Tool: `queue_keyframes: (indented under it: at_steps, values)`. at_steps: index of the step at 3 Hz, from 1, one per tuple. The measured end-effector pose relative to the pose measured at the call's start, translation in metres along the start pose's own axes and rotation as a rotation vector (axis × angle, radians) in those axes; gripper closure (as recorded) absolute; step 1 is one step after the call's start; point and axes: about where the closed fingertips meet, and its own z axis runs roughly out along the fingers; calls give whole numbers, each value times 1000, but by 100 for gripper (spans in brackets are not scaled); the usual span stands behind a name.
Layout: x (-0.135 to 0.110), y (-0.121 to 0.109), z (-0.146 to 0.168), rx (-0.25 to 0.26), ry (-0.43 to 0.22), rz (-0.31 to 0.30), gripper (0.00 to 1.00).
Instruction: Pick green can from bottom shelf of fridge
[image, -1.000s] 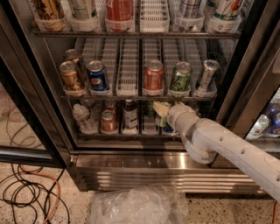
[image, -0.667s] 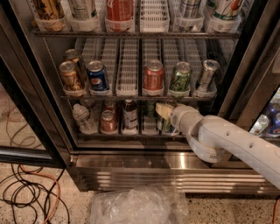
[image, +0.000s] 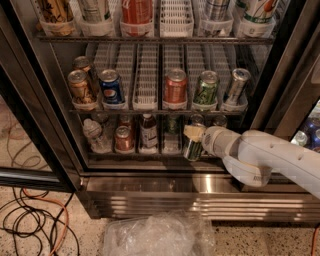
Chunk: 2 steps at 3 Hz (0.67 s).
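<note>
Gripper (image: 193, 134) clasps the tilted green can (image: 192, 150) at the front of the bottom shelf (image: 135, 156).

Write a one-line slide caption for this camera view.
The pincer holds the green can at the front of the fridge's bottom shelf.

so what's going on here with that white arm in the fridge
The robot's arm reaches from the right into the fridge. Its gripper is at the front of the bottom shelf, right over the top of the green can, which leans slightly at the shelf's front rail. Whether the can is firmly gripped can't be told.
</note>
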Motion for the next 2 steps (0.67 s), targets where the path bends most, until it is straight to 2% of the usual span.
queue_keyframes:
  at_steps: [1, 2]
  values:
    - [-15, -8, -15, 8, -14, 54, 100]
    - [-15, -8, -15, 8, -14, 54, 100]
